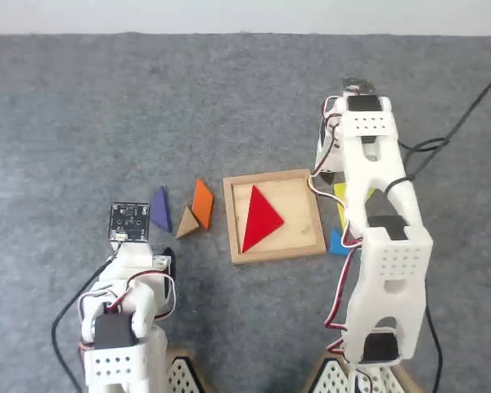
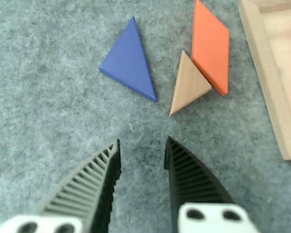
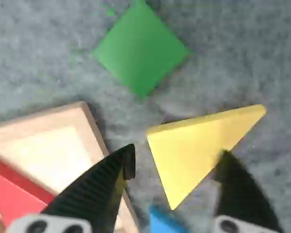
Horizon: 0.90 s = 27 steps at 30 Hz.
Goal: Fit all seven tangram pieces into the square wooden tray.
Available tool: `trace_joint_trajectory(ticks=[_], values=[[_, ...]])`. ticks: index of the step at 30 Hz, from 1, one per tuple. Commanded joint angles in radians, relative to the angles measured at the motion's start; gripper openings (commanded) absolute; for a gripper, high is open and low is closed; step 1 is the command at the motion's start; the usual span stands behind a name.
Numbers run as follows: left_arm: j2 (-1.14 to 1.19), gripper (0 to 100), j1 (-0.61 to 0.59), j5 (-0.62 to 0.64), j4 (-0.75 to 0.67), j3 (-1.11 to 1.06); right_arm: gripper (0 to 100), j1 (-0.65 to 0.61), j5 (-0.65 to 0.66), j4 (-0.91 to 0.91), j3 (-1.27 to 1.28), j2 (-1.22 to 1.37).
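The square wooden tray (image 1: 309,214) lies mid-table with a red triangle (image 1: 260,217) inside it. Left of the tray sit an orange parallelogram (image 1: 202,203), a small wooden triangle (image 1: 186,221) and a blue-purple triangle (image 1: 160,209). My left gripper (image 2: 141,145) hovers open just short of these pieces (image 2: 128,60), holding nothing. My right gripper (image 3: 177,160) is open, its fingers straddling the yellow triangle (image 3: 199,145) beside the tray's rim (image 3: 89,128). A green square (image 3: 140,48) lies beyond it and a blue piece (image 3: 165,223) close by.
Grey carpet covers the table. In the high view the right arm (image 1: 376,205) stretches over the yellow triangle (image 1: 340,196) and blue piece (image 1: 338,242) right of the tray. A black cable (image 1: 466,115) trails at the far right.
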<state>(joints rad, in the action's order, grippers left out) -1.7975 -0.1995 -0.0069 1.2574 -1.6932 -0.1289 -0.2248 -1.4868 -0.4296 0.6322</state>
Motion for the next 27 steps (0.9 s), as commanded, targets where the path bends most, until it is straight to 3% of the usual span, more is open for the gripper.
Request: trace_joint_trajectory(ticks=[1, 13, 18, 24, 27], values=[[-0.018, 15, -0.002, 0.008, 0.003, 0.008, 42.9, 0.001, -0.066, 0.016, -0.014, -0.004], [-0.018, 15, -0.002, 0.008, 0.003, 0.008, 43.6, 0.013, -0.252, 0.065, -0.014, 0.096], [-0.018, 15, -0.002, 0.008, 0.003, 0.008, 32.9, 0.015, -0.264, 0.064, -0.014, 0.097], [-0.018, 15, -0.002, 0.008, 0.003, 0.008, 33.2, 0.013, -0.27, 0.054, -0.011, 0.099], [-0.018, 15, -0.002, 0.008, 0.003, 0.008, 28.1, 0.015, -0.27, 0.053, -0.009, 0.099]])
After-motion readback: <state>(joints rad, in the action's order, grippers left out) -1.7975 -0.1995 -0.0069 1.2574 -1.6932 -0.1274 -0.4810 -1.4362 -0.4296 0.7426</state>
